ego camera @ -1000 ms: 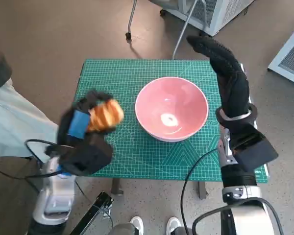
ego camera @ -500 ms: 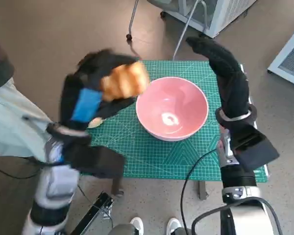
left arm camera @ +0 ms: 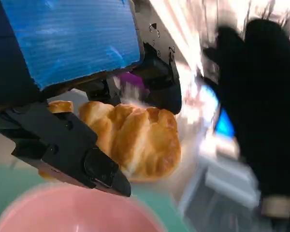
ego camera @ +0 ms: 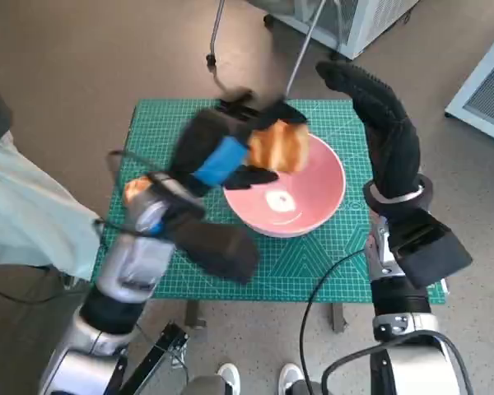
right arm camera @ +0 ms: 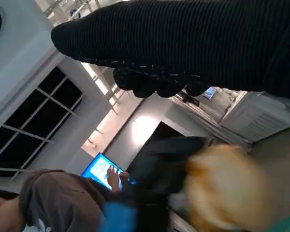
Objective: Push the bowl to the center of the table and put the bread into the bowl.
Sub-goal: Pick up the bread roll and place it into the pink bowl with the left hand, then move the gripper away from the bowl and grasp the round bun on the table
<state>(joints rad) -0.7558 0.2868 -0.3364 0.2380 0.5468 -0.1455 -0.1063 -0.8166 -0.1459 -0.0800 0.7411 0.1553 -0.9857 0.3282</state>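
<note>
A pink bowl [ego camera: 300, 210] stands near the middle of the green mat [ego camera: 329, 263]. My left hand [ego camera: 230, 152] holds a golden bread roll [ego camera: 280, 146] in the air over the bowl's far left rim. In the left wrist view the bread roll [left arm camera: 135, 137] sits between the black fingers [left arm camera: 72, 154] with the bowl's pink rim [left arm camera: 63, 212] below it. My right hand [ego camera: 379, 115] stands upright beside the bowl's right edge, fingers bent, holding nothing. The right wrist view shows the bread roll [right arm camera: 224, 188] blurred.
A second small bread piece [ego camera: 136, 189] lies on the mat by my left forearm. Metal chair legs [ego camera: 300, 58] and a white unit [ego camera: 358, 20] stand beyond the table. A person [right arm camera: 43, 205] sits nearby; pale cloth [ego camera: 25, 214] shows at the left.
My left hand has carried the bread roll up from the mat's left side and rightward to above the bowl's rim. The right hand has stayed beside the bowl.
</note>
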